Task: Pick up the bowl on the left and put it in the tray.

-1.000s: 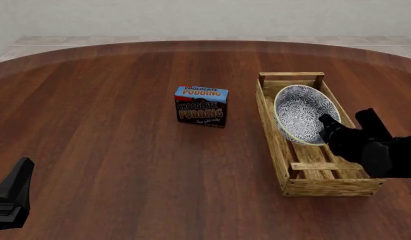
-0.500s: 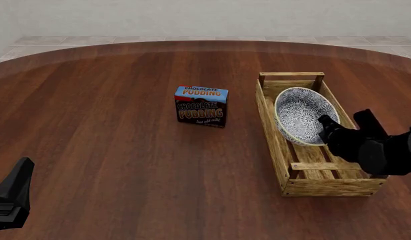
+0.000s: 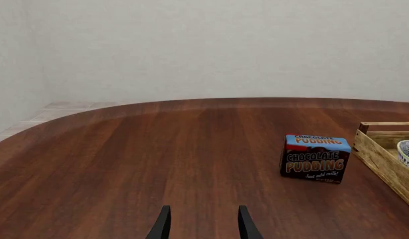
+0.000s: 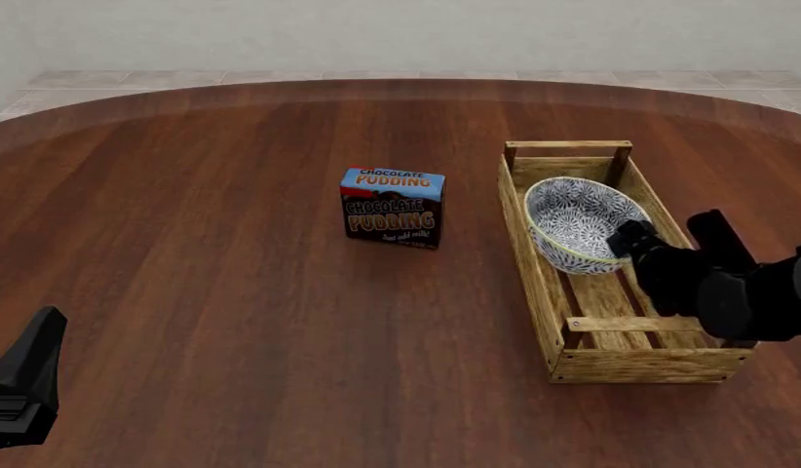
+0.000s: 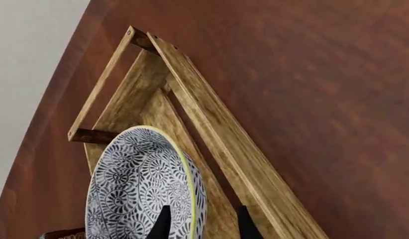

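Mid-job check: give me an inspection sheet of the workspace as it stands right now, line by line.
Surface: dark wooden table, rounded far edge.
Job's things: bowl sits inside the tray, toward its far end, tilted; the tray lies on the table's right side.
Clutter: chocolate pudding box upright near the middle, left of the tray and apart from it.
Grippers: right gripper at the bowl's near rim, jaws apart with the rim between them in the wrist view; whether they touch it, cannot tell. Left gripper parked at the near left edge, jaws open, holding nothing.
Cables: nothing seen.
Surroundings: pale wall and tiled floor beyond the table.
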You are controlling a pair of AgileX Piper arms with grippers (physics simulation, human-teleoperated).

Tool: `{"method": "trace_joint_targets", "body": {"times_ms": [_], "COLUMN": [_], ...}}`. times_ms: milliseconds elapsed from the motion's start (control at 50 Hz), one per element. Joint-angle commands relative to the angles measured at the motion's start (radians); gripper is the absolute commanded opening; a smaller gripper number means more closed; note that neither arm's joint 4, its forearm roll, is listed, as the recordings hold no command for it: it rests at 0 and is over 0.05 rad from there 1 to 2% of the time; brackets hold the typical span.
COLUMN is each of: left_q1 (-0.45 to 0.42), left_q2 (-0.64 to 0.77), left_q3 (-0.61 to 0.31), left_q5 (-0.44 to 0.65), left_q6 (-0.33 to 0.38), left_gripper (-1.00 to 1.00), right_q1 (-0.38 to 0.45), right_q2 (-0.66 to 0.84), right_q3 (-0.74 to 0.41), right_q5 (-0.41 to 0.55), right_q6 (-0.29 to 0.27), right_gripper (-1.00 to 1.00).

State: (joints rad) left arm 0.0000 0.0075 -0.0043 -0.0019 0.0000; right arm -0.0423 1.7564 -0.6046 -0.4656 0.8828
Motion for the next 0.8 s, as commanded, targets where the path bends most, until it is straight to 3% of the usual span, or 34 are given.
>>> {"method": "trace_joint_targets", "body": {"times_ms": [20, 800], "left_q1": [0.000, 0.000], "left_q2": [0.000, 0.000], "left_q3": [0.000, 0.000], "left_q5": [0.000, 0.000], "left_q6": [0.000, 0.000], "left_gripper": [1.00, 1.00], "right_q1": [0.006, 0.042], "right_q2": [0.002, -0.178], "right_q3": [0.002, 0.094], "right_q5": [-0.007, 0.009], "right_q6": [-0.002, -0.011], "right_gripper": [1.00, 1.00]}}
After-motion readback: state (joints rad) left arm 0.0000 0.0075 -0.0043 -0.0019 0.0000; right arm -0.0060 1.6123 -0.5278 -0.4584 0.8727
